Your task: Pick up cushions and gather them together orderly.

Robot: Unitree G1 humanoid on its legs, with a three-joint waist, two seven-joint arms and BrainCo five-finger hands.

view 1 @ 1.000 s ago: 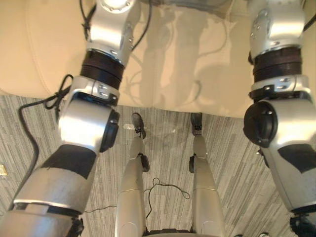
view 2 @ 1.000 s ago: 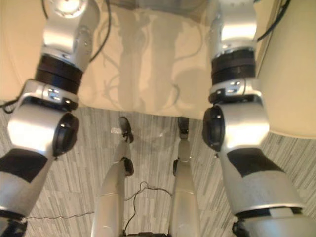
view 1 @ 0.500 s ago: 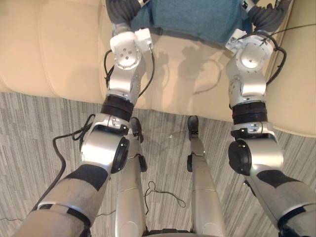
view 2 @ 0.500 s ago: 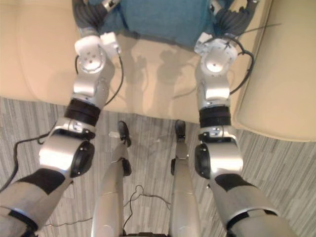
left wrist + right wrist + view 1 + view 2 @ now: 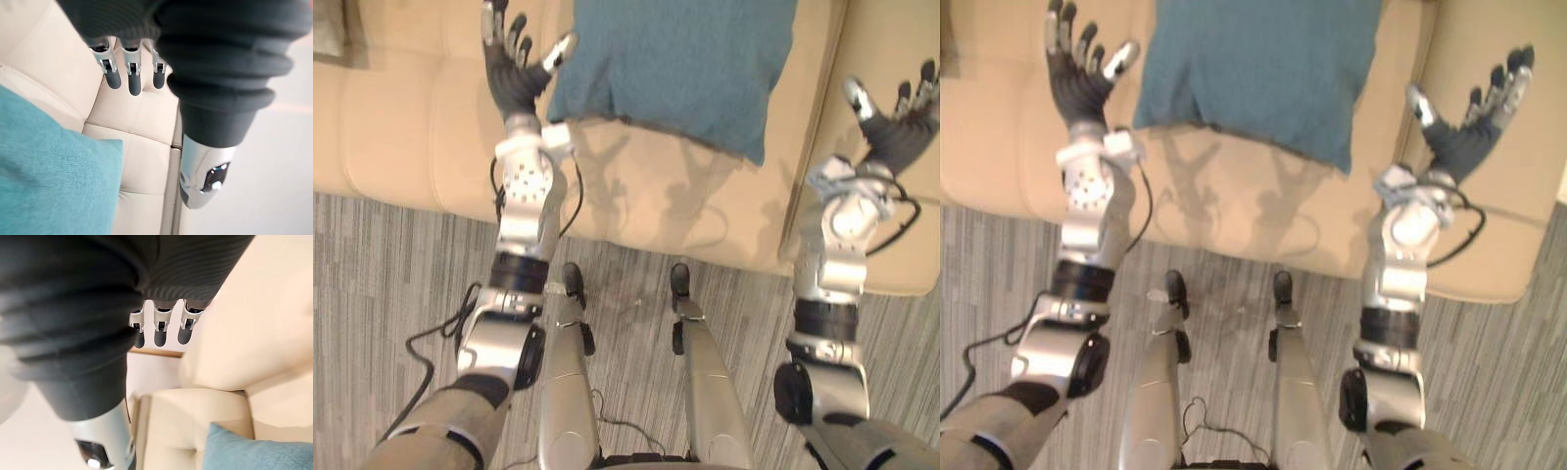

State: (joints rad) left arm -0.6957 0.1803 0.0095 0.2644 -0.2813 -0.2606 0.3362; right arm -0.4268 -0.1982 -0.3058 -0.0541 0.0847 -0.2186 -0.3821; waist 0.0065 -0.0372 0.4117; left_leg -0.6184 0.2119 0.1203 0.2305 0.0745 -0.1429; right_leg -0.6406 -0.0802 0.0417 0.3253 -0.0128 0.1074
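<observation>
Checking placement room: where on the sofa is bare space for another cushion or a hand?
Bare sofa seat lies left of the teal cushion, past the open left hand, and along the front edge. The section by the open right hand is bare too. The cushion fills the middle.

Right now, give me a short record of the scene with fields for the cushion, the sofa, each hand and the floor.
cushion: square teal fabric cushion, leaning back against the sofa's backrest
sofa: cream leather sofa
left hand: open, fingers spread, beside the cushion's left edge, holding nothing; contact cannot be told
right hand: open, fingers spread, right of the cushion and apart from it
floor: grey striped carpet
</observation>
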